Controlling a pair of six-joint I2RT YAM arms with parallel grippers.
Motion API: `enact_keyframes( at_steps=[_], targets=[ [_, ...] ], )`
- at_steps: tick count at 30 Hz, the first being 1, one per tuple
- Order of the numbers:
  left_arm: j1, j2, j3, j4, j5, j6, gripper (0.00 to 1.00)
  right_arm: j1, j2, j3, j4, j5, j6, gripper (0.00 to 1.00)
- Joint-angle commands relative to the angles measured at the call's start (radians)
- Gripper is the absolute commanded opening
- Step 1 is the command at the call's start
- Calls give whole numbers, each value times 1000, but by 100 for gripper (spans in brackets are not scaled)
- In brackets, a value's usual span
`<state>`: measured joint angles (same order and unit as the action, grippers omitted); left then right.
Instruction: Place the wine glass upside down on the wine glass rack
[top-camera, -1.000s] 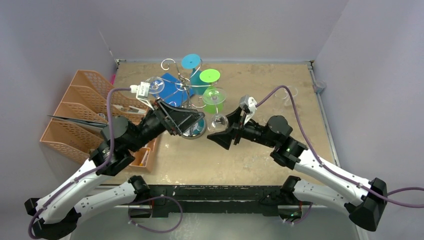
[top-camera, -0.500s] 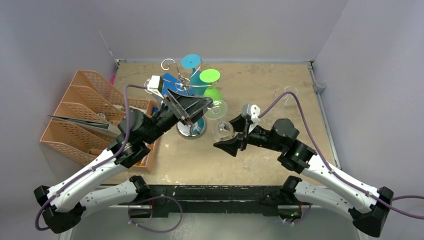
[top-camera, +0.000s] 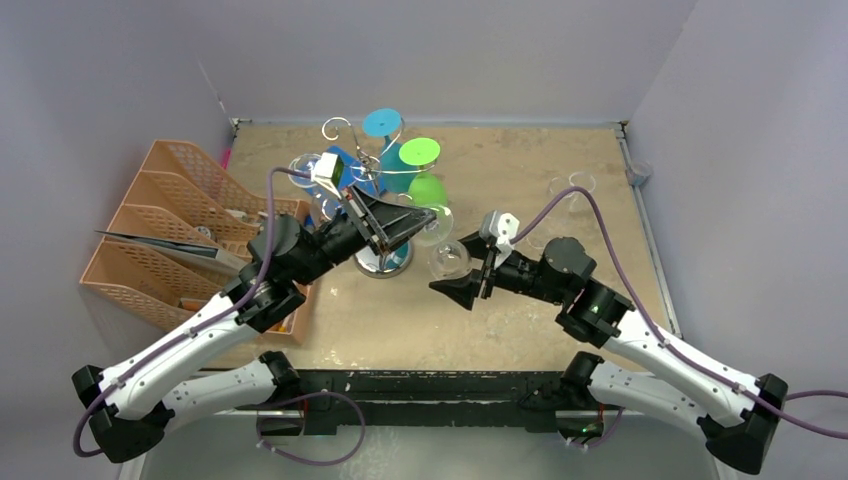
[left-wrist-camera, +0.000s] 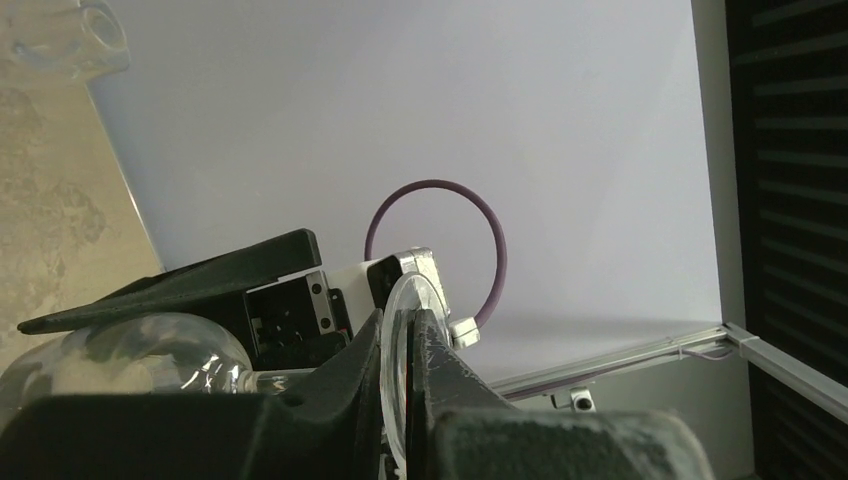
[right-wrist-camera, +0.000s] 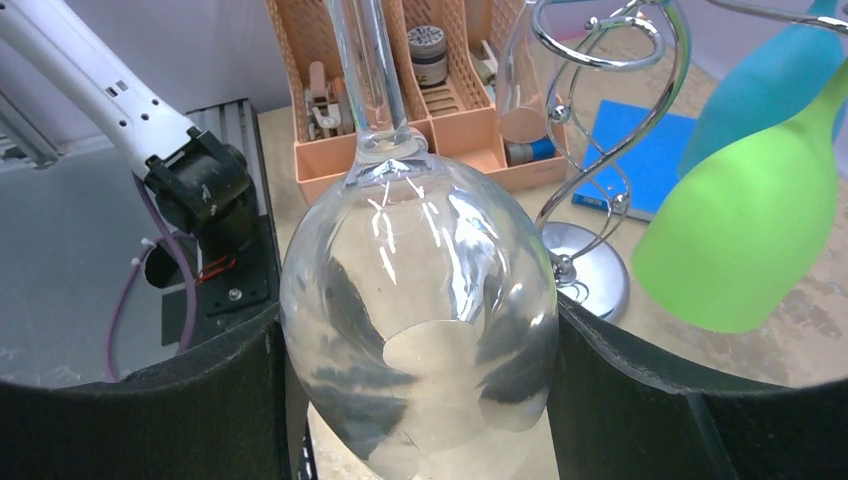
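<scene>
The clear wine glass (top-camera: 447, 262) is held upside down above the table, between my two grippers. My right gripper (top-camera: 452, 285) is shut on its bowl (right-wrist-camera: 420, 330), with a black finger pressed against each side. My left gripper (top-camera: 425, 216) is shut on the glass's flat round foot (left-wrist-camera: 402, 310), which stands edge-on between the two fingertips. The stem runs from bowl to foot. Just behind the glass stands the chrome wine glass rack (top-camera: 383, 258), whose scroll arms (right-wrist-camera: 605, 120) carry a green glass (top-camera: 428, 190) and a blue glass (top-camera: 381, 123) hanging upside down.
An orange file organiser (top-camera: 165, 235) stands at the table's left edge beside my left arm. A blue flat square (right-wrist-camera: 650, 150) lies behind the rack's base. Another clear glass (top-camera: 570, 190) sits at the back right. Walls close in the table's far side and right side.
My left gripper has moved slightly right to the glass's foot and shut on it. My right gripper drew the glass slightly nearer and rightward, then held still.
</scene>
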<state>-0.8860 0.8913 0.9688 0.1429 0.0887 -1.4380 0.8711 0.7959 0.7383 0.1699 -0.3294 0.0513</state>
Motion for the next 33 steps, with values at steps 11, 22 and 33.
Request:
enact_keyframes(
  at_steps=[11, 22, 33],
  targets=[
    [0, 10, 115, -88, 13, 112, 0, -1, -24, 98, 3, -5, 99, 97],
    [0, 42, 106, -66, 42, 77, 0, 0, 59, 149, 60, -77, 73, 46],
    [0, 27, 90, -53, 24, 65, 0, 0, 94, 165, 74, -74, 90, 0]
  ],
)
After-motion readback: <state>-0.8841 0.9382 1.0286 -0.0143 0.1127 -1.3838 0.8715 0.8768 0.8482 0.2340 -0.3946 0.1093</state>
